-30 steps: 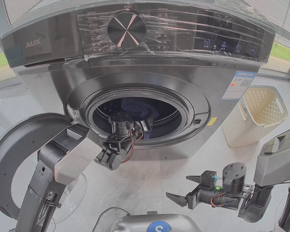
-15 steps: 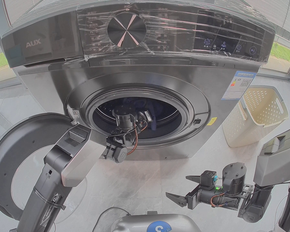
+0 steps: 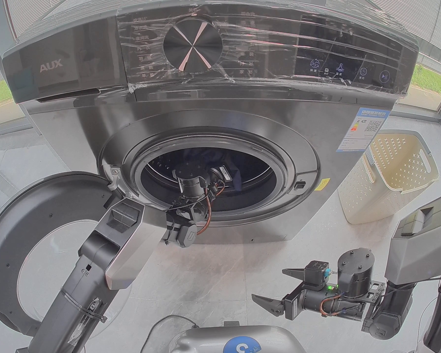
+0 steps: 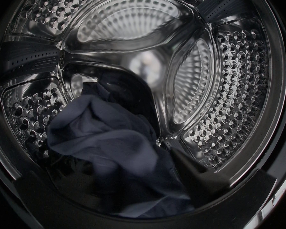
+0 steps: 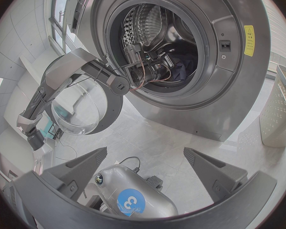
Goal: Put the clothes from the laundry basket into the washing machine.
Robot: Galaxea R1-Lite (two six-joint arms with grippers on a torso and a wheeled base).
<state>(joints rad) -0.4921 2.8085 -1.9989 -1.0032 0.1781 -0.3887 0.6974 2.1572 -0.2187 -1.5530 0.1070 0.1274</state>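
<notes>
**Dark blue cloth in the drum, left arm at the opening**

Dark blue garment (image 4: 117,143) lies crumpled on the low side of the steel drum (image 4: 241,80). It is bunched in soft folds against the perforated wall and the front lip. I judge it light, thin and limp. It will drape rather than hold a shape, and it could catch on the door seal if dragged. The best hold is the raised ridge of folds at the top of the heap, pinched deep so that several layers are caught. A loose hem would likely slip free.

The left gripper (image 4: 108,175) is inside the opening of the washing machine (image 3: 83,123), pointing into the drum. Its fingers (image 4: 190,172) show as dim dark shapes either side of the cloth, spread wide and, as far as I can tell, clamping nothing. I judge the garment delivered. The risk I note is a fold lying across a finger and riding out with the arm.

The right gripper (image 3: 269,285) hangs low over the tiled floor in front of the machine, well apart from the opening. Its jaws are wide with nothing between them.

The door (image 3: 14,251) stands swung open on the robot's left. The cream laundry basket (image 3: 428,163) sits on the floor just beside the machine's right corner. The inner wall I can see is bare and the bottom is hidden, so I judge that little remains to move.
</notes>
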